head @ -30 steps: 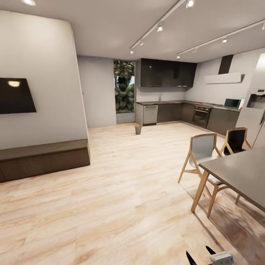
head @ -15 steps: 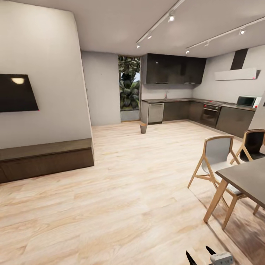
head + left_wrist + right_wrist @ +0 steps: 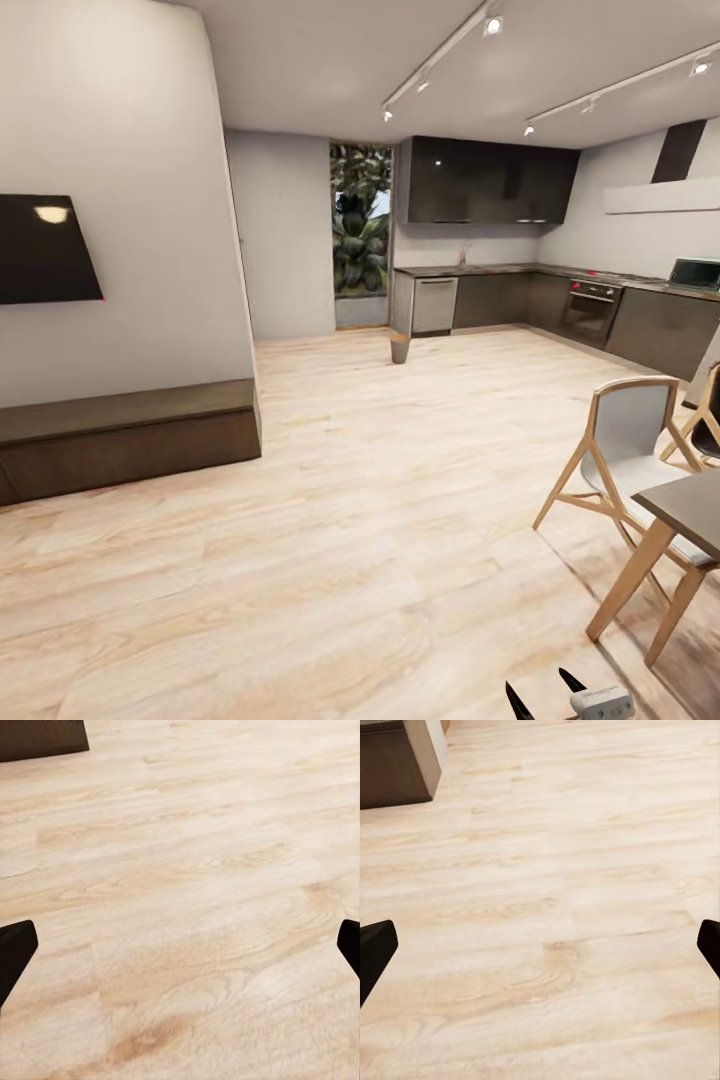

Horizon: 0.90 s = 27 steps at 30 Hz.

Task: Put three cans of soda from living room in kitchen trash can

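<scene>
Pale wood floor [image 3: 330, 520] runs from us to the kitchen [image 3: 520, 290], where the tash can [image 3: 400, 347] stands; our view has swung left since a second ago (cans unseen); both grippers, left gripper [image 3: 180, 945] and right gripper [image 3: 540, 945], gape wide, empty.

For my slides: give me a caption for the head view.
Open-plan room: small bin on wood floor before the kitchen counter, TV left, chair right.

Pale wood-grain floor [image 3: 380, 480] with a soft sheen. Dark matt wood cabinet [image 3: 130, 440]. Glossy black TV [image 3: 45, 250] and kitchen [image 3: 520, 290] cupboards. Light wooden chair [image 3: 620, 470] legs.
</scene>
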Motion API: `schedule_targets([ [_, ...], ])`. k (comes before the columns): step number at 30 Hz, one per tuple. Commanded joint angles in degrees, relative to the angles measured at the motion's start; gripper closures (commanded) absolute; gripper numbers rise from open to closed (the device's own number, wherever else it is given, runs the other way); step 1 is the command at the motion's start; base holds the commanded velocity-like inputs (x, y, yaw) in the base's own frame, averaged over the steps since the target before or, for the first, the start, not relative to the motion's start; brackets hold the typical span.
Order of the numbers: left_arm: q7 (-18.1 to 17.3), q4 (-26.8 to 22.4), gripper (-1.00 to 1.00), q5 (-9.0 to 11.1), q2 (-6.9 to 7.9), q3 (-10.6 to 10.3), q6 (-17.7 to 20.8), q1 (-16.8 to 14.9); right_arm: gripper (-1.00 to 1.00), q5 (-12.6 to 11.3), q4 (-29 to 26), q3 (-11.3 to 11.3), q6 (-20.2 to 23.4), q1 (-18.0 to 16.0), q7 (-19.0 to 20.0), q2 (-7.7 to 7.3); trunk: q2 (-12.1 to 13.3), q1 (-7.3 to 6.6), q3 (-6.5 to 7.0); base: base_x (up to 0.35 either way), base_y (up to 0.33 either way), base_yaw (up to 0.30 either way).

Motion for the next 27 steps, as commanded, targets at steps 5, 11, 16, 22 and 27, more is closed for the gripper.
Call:
schedule_targets([
  [5,0.0,0.0,-1.0,0.0,0.0,0.0,0.0,0.0,-1.0,0.0,0.0,0.0,0.1,0.0,-0.1,0.06,0.0,0.0,-0.32,0.322,0.092,0.001],
  [11,0.0,0.0,-1.0,0.0,0.0,0.0,0.0,0.0,-1.0,-0.1,0.0,0.0,0.2,0.0,-0.1,0.07,0.0,0.0,-0.77,0.322,0.091,0.0],
  [16,0.0,0.0,-1.0,0.0,0.0,0.0,0.0,0.0,-1.0,-0.1,0.0,0.0,0.2,0.0,-0.1,0.08,0.0,0.0,-1.18,0.323,0.085,0.0],
  [22,0.0,0.0,-1.0,0.0,0.0,0.0,0.0,0.0,-1.0,-0.1,0.0,0.0,0.2,0.0,-0.1,0.09,0.0,0.0,-1.69,0.323,0.081,0.0],
  [27,0.0,0.0,-1.0,0.0,0.0,0.0,0.0,0.0,-1.0,-0.1,0.0,0.0,0.2,0.0,-0.1,0.09,0.0,0.0,-2.12,0.324,0.077,0.0],
])
